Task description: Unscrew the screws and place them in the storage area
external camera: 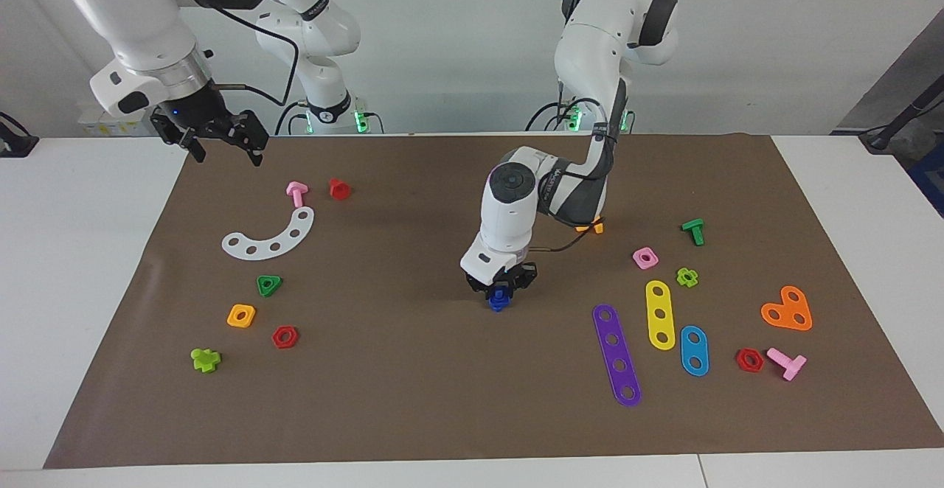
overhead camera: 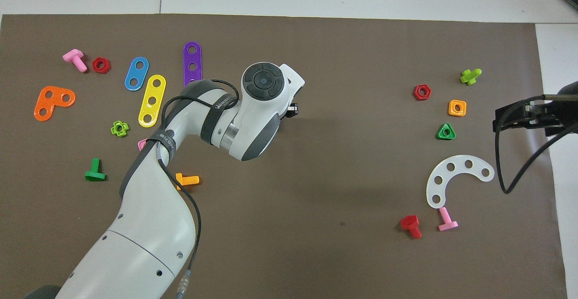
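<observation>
Screw (external camera: 500,298) under left hand (external camera: 501,287)

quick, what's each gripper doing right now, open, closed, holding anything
Left gripper: down at the mat's middle, closed on the dark-blue screw.
Right gripper: open, holding nothing, waiting raised over the mat's edge.

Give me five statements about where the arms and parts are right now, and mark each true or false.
1. The left gripper is down on the dark-blue screw at the middle of the mat. True.
2. The right gripper holds a pink bolt. False: it holds nothing and hangs above the mat's edge.
3. The white curved strip lies toward the right arm's end. True.
4. The purple strip is stacked on the yellow strip. False: they lie side by side.
5. The green triangular nut lies beside the orange heart plate. False: they lie at different ends.
</observation>
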Robot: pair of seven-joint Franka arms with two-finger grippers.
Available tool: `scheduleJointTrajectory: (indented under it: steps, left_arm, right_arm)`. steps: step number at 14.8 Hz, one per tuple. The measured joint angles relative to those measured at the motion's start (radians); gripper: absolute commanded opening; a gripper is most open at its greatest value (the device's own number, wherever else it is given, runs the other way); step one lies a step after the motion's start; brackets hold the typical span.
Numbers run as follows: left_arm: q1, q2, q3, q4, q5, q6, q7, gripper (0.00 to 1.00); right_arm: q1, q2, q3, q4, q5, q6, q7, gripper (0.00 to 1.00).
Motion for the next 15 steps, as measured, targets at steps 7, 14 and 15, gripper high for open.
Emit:
scheduleJointTrajectory:
  steps: [7,14,15]
  left_arm:
    - [0.002,-0.001,0.003,0.109,-0.012,-0.15,-0.008,0.37]
    - [0.086,-0.019,0.014,0.134,-0.016,-0.207,0.055,0.36]
    - [0.109,-0.033,0.014,0.13,-0.02,-0.222,0.096,0.36]
  right_arm:
    - [0.0,-0.001,0.0,0.0,0.0,0.005,0.0,1.0]
    - [0.005,-0.004,0.0,-0.001,0.0,0.055,0.0,1.0]
    - [0.01,-0.004,0.001,-0.002,0.002,0.07,0.0,1.0]
